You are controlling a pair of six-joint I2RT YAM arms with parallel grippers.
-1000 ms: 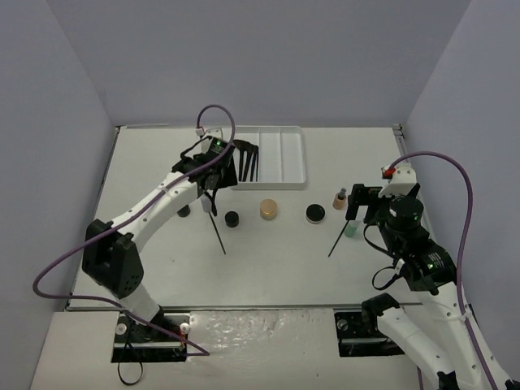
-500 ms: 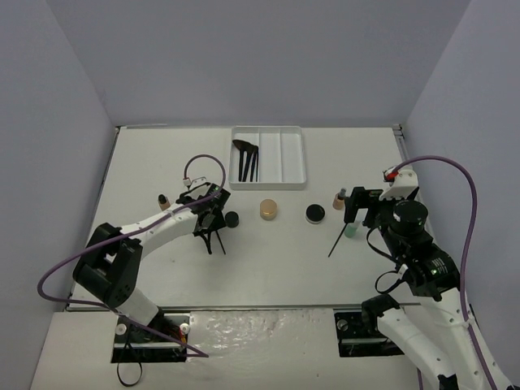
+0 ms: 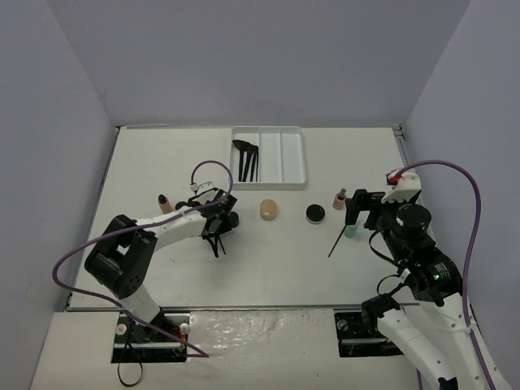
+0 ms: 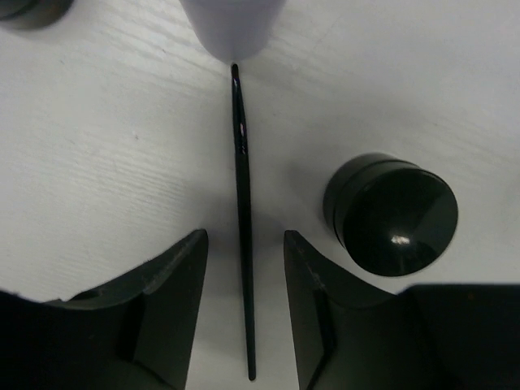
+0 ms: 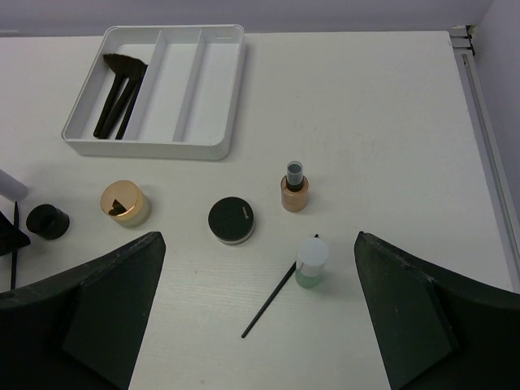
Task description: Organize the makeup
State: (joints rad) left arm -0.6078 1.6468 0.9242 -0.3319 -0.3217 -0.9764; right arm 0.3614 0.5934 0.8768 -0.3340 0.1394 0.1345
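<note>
Left arm has swung off the white tray and come down low over the desk. The left gripper now straddles the thin black brush, jaws closing, with a gap on either side of the handle. A small black jar sits just beside one finger; the other has bare desk.

Right gripper hasn't moved: jaws spread wide, holding nothing, above the second brush and pale green bottle. The tray hugs the desk's far edge, with brushes in its left compartment.

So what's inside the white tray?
In the white tray, a few black brushes lie in the left compartment. The other two compartments show only bare floor. Nothing covers it.
</note>
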